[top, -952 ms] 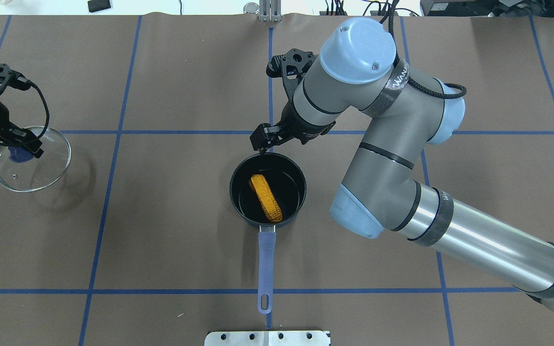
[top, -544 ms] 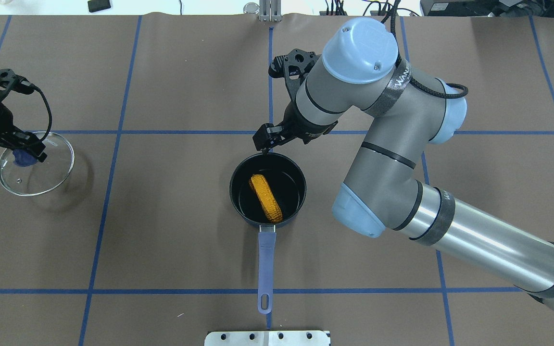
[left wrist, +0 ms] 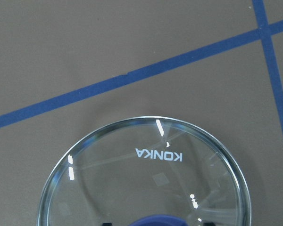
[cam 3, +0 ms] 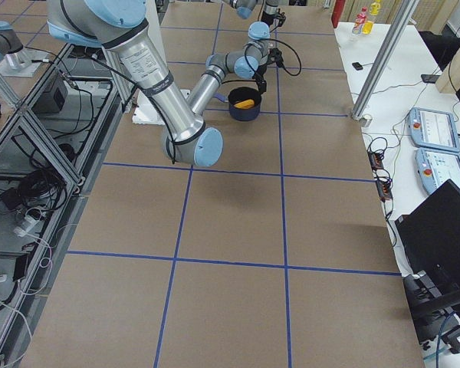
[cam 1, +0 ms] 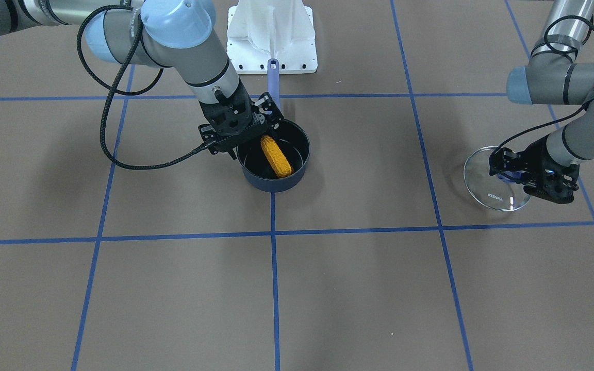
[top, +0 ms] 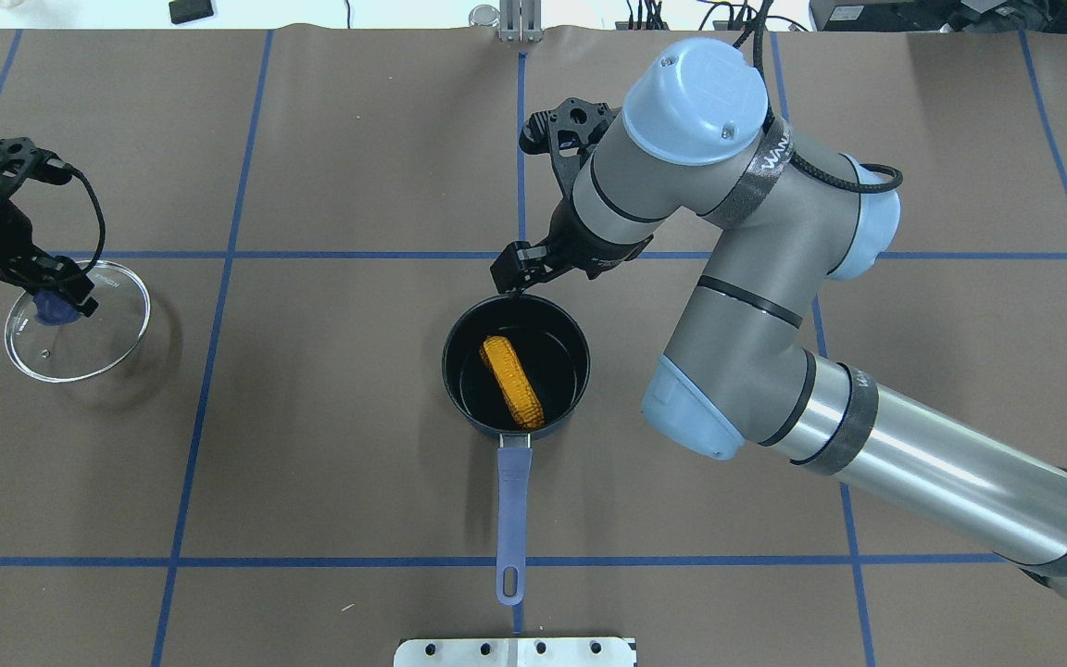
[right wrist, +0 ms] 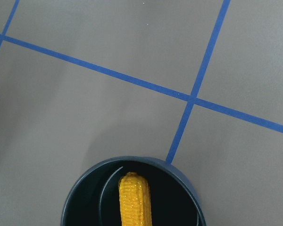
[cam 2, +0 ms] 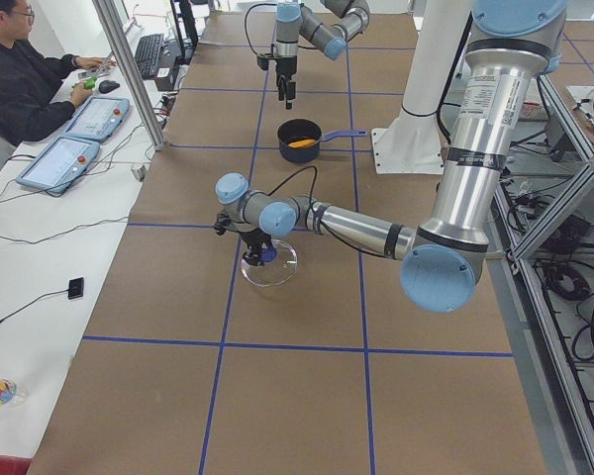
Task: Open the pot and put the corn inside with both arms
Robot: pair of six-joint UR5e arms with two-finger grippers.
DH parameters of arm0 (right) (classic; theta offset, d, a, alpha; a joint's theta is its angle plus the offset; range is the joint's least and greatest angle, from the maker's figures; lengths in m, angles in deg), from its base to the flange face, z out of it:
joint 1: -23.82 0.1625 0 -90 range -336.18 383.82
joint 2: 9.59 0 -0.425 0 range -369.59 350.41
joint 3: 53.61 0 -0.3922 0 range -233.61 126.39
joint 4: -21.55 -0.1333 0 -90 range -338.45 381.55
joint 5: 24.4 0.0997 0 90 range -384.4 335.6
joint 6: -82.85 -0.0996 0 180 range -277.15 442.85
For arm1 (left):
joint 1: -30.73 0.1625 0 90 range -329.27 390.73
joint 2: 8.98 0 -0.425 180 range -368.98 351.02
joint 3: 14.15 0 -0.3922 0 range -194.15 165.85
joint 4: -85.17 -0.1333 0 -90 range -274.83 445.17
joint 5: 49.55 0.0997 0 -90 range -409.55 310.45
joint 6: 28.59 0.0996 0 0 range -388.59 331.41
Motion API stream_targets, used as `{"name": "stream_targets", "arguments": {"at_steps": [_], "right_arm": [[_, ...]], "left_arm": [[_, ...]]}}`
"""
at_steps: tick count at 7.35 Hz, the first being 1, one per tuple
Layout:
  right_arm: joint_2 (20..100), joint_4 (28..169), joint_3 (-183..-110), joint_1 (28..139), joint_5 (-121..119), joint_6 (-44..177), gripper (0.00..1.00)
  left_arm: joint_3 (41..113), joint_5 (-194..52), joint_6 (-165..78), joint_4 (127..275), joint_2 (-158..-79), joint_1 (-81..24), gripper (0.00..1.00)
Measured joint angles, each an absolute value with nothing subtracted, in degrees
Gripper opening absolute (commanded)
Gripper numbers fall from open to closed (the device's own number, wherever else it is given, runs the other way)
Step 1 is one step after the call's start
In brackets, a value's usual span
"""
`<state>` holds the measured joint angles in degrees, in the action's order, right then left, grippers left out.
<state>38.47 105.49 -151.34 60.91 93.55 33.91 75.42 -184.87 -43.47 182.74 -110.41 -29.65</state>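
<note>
The dark navy pot [top: 448, 363] stands open mid-table, its lavender handle [top: 512, 500] pointing toward the robot. The yellow corn [top: 512, 381] lies inside it, also seen in the front view [cam 1: 276, 154] and the right wrist view [right wrist: 135, 200]. My right gripper [top: 510, 271] hangs open and empty just over the pot's far rim, apart from the corn. My left gripper [top: 56, 298] is shut on the lavender knob of the glass lid [top: 103, 333], holding it tilted slightly above the table at the far left. The lid's "KONKA" mark shows in the left wrist view [left wrist: 159, 155].
A white mounting plate [top: 515, 651] sits at the table's near edge behind the pot handle. Blue tape lines [top: 219, 255] grid the brown table cover. An operator [cam 2: 20, 84] sits at a side desk beyond the far side of the table.
My left gripper has lowered the lid a little. My right arm has drifted slightly right; the corn and pot have not moved.
</note>
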Motion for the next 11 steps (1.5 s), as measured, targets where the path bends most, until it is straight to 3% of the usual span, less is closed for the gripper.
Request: {"name": "stream_targets", "arguments": {"at_steps": [4,6,11], "right_arm": [[38.65,105.49,-151.31,60.93,93.54,34.18,1.00],[38.71,105.49,-151.24,60.91,93.55,34.23,1.00],[39.16,105.34,-151.25,61.78,93.53,34.23,1.00]], "left_arm": [[72.54,-184.90,-43.81,185.94,-110.91,-29.57,0.69],[72.45,-184.93,-43.88,186.21,-110.98,-29.56,0.99],[74.84,-185.64,-43.89,186.08,-111.21,-30.00,1.00]]}}
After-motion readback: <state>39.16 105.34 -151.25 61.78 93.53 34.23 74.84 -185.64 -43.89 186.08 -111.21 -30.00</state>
